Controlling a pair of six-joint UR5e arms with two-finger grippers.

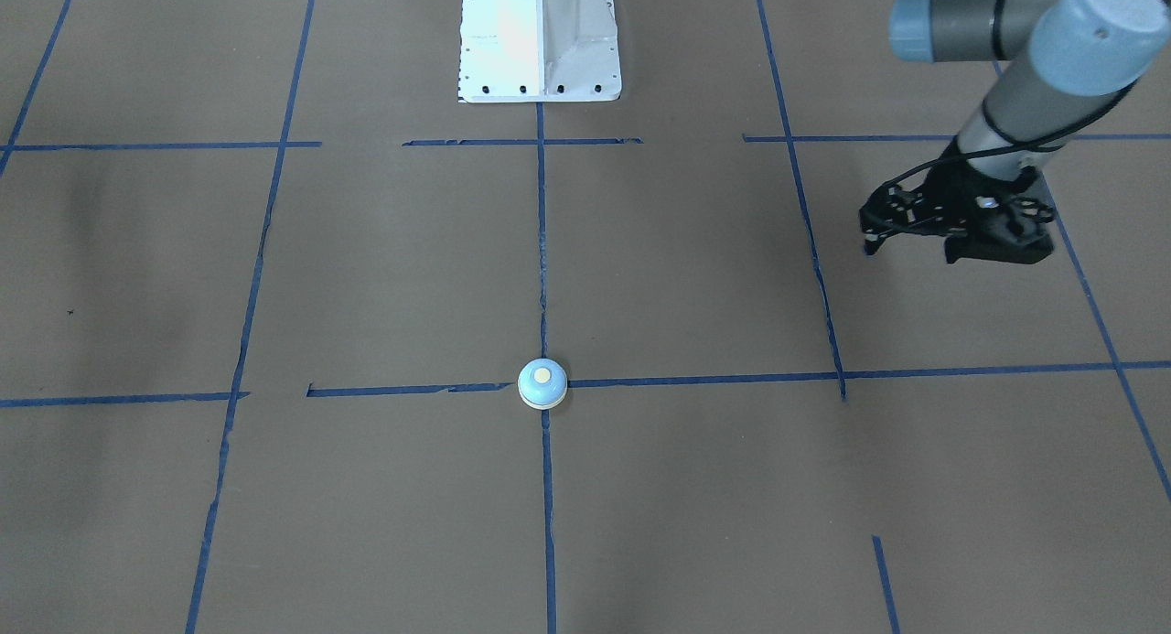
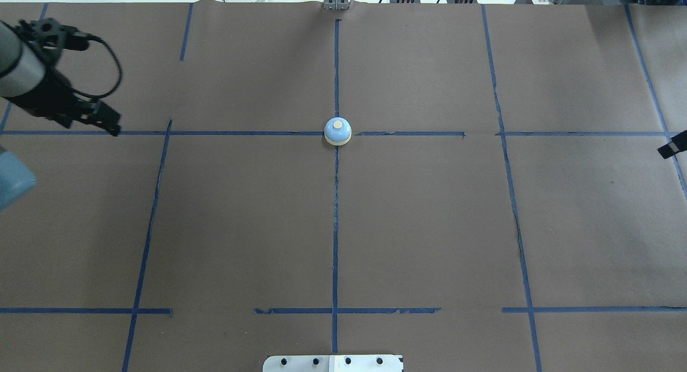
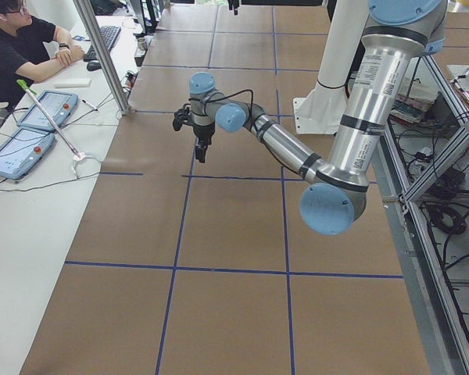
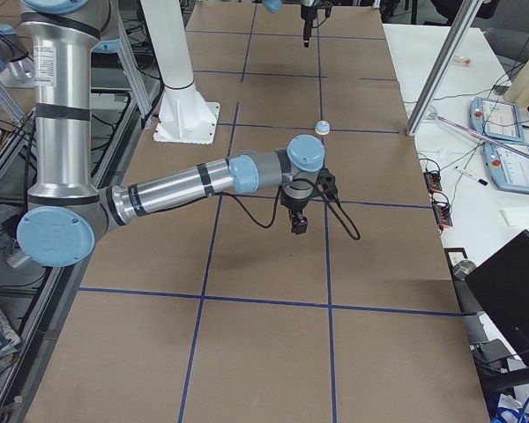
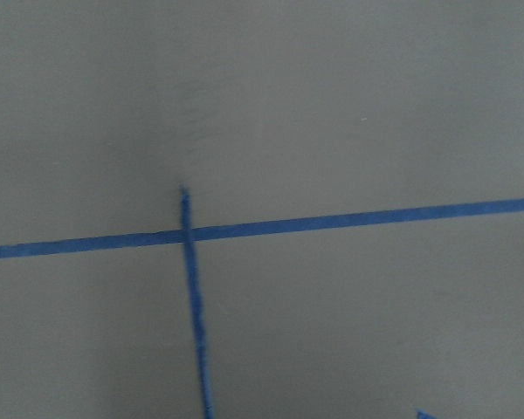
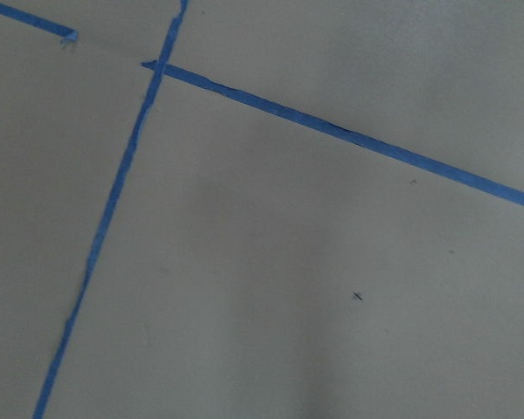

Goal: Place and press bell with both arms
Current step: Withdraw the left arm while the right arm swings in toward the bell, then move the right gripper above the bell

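The bell [image 1: 542, 383], a light-blue dome with a cream base and button, stands upright on the crossing of blue tape lines at the table's middle. It also shows in the overhead view [image 2: 337, 131] and the right side view [image 4: 322, 128]. My left gripper [image 2: 114, 129] hangs over the table's far left, well away from the bell, its fingers wide open and empty; it also shows in the front-facing view [image 1: 869, 245]. My right gripper [image 2: 668, 149] shows in the right side view and as one dark tip at the overhead view's right edge, is open and holds nothing. Both wrist views show only paper and tape.
Brown paper with a grid of blue tape lines [image 2: 335, 227] covers the table. The white pedestal base [image 1: 540, 39] stands at the robot's edge. An operator [image 3: 19, 51] sits at a side desk with tablets beyond the far edge.
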